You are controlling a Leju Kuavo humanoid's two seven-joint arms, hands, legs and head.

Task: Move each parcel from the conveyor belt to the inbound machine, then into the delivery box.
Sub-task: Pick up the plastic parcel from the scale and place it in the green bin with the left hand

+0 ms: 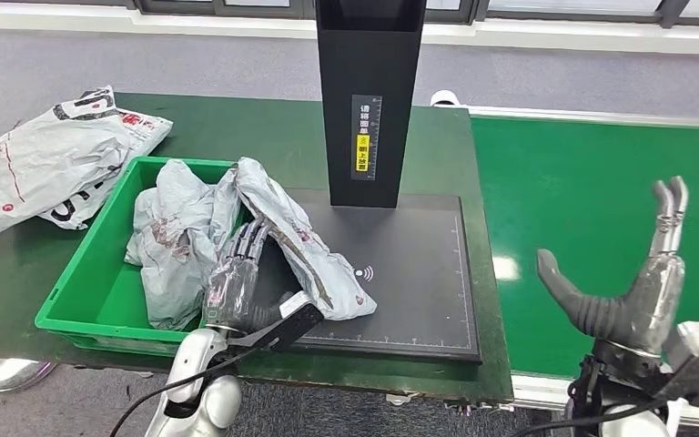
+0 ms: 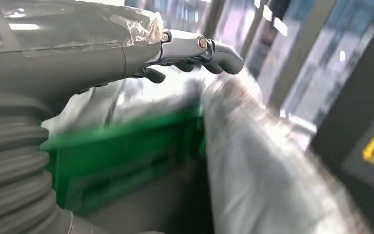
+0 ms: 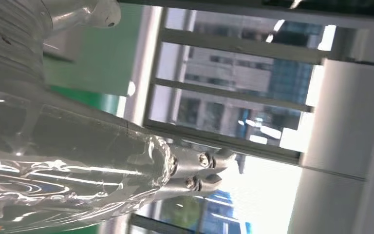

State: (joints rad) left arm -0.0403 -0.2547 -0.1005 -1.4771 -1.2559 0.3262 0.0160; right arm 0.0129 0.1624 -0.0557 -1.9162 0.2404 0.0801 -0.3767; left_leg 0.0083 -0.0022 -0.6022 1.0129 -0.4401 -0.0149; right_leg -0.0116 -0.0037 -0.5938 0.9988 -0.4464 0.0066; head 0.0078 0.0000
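Grey parcels, four: one [image 1: 305,250] draped from green bin [image 1: 82,296] onto scanner pad [image 1: 419,273], touching left hand [image 1: 237,282], grasp unclear. Right hand [image 1: 637,282] spread, empty.

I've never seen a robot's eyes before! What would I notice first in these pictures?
Probably the bright green bin at the left, stuffed with a crumpled grey parcel. Another grey parcel drapes from the bin's edge onto the black scanner plate, with the robot's left hand against it. On the right, the right hand hangs over the green conveyor belt, fingers spread and holding nothing.
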